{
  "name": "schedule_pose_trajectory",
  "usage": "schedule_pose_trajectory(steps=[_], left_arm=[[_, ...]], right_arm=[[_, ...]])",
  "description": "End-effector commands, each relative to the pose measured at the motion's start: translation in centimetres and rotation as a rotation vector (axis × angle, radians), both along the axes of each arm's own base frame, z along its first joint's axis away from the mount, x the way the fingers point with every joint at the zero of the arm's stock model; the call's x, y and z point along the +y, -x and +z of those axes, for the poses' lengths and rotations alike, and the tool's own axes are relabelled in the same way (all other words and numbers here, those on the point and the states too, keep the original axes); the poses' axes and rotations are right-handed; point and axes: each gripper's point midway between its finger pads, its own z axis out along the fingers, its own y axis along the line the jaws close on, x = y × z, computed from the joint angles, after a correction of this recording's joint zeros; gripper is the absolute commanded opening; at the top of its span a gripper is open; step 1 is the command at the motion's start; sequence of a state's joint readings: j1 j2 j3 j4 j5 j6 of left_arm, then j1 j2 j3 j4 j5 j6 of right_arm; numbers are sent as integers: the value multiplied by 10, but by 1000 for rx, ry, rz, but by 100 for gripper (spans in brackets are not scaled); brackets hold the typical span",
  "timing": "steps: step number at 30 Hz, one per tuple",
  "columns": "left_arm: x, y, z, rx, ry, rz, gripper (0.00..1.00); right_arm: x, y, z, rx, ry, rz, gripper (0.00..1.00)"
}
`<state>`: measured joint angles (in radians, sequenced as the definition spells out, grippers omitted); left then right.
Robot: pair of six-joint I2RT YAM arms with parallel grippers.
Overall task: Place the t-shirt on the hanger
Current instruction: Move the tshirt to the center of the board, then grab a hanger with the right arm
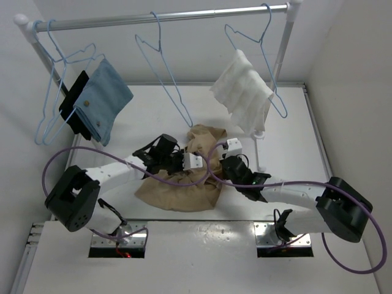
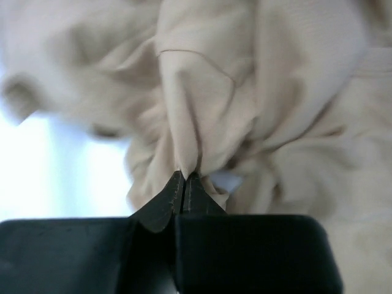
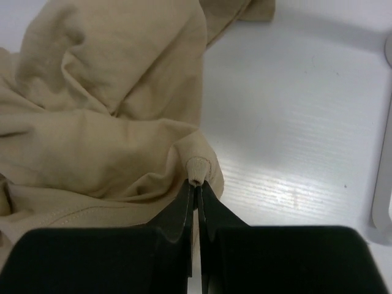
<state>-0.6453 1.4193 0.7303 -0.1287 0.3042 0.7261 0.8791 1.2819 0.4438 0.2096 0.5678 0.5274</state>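
Observation:
The tan t-shirt lies crumpled on the white table between my two arms. My left gripper is shut on a raised fold of it; the left wrist view shows the fabric rising from the closed tips. From the right, my right gripper is shut on the shirt's edge. In the right wrist view its tips pinch a small ribbed nub of the shirt. The bare light-blue hanger hangs from the middle of the rail, behind the shirt.
A metal rail on white posts spans the back. Blue hangers at its left carry a folded blue cloth and a black item. A hanger at the right holds a white cloth. Purple cables loop off both arms.

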Motion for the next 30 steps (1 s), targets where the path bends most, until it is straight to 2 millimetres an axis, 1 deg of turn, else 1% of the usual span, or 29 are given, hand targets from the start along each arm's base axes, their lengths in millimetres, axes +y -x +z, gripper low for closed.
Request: schedule_pose_trajectory(steps=[1,2,3,4,5,6,7,9,10,11,12,13,14,15,16,17,18,19,20,21,22,23,24,26,27,28,29,30], left_arm=[[29,-29,45,-84,14,187,0],[32,-28,50,-79,11,203,0],[44,-25,47,-60,-20,230,0],[50,-27,54,-63,-15,263,0],[54,-25,61,-63,2,296,0],[63,-29,66,-73,-1,348,0],[67,-26,67,-64,-4,375,0],[78,-28,74,-59,21,454,0],[82,-24,66,-41,10,472,0],[84,-25,69,-36,31,497,0],[86,-21,62,-19,24,504,0],[89,-20,62,-21,23,519,1],[91,-20,58,-20,20,539,1],[94,-20,62,-32,25,559,1],[102,-21,61,-51,2,591,1],[111,-21,55,-50,-20,618,3],[115,-20,55,-65,-31,622,6],[122,-20,52,-64,-44,643,13],[126,-19,49,-67,-52,645,35],[129,-20,52,-74,-45,655,49],[127,-19,52,-68,-38,645,62],[126,-16,54,-63,-31,636,72],[123,-15,58,-62,-4,636,74],[114,-11,63,-44,43,605,78],[111,-10,66,-44,61,591,79],[108,-8,73,-55,86,578,79],[103,-8,78,-57,117,553,79],[101,-4,77,-51,128,539,79]], right_arm=[[23,-25,36,-152,-79,28,0],[29,-25,41,-169,-88,67,0],[34,-27,42,-179,-94,88,0],[42,-29,49,-203,-117,112,0],[51,-28,47,-197,-122,161,0],[59,-31,54,-212,-126,188,4],[62,-34,55,-209,-132,196,13],[73,-38,63,-215,-135,222,38],[74,-40,66,-217,-137,222,62],[74,-39,64,-210,-131,223,68],[75,-40,67,-210,-131,223,73],[76,-38,74,-218,-145,233,77],[77,-37,79,-215,-149,243,79],[78,-36,87,-222,-149,260,80],[76,-30,91,-207,-135,284,81],[77,-28,99,-207,-133,302,82],[78,-23,102,-194,-126,333,82],[78,-18,105,-182,-117,343,84],[73,-11,111,-158,-103,353,86],[75,-4,113,-141,-102,381,86],[72,-1,116,-134,-96,381,86],[65,4,114,-108,-74,381,86],[62,9,125,-118,-101,384,86],[55,15,133,-127,-108,384,89],[49,19,130,-117,-86,390,91],[44,23,140,-141,-95,394,91],[41,24,142,-150,-83,402,92],[39,28,144,-144,-74,417,92]])
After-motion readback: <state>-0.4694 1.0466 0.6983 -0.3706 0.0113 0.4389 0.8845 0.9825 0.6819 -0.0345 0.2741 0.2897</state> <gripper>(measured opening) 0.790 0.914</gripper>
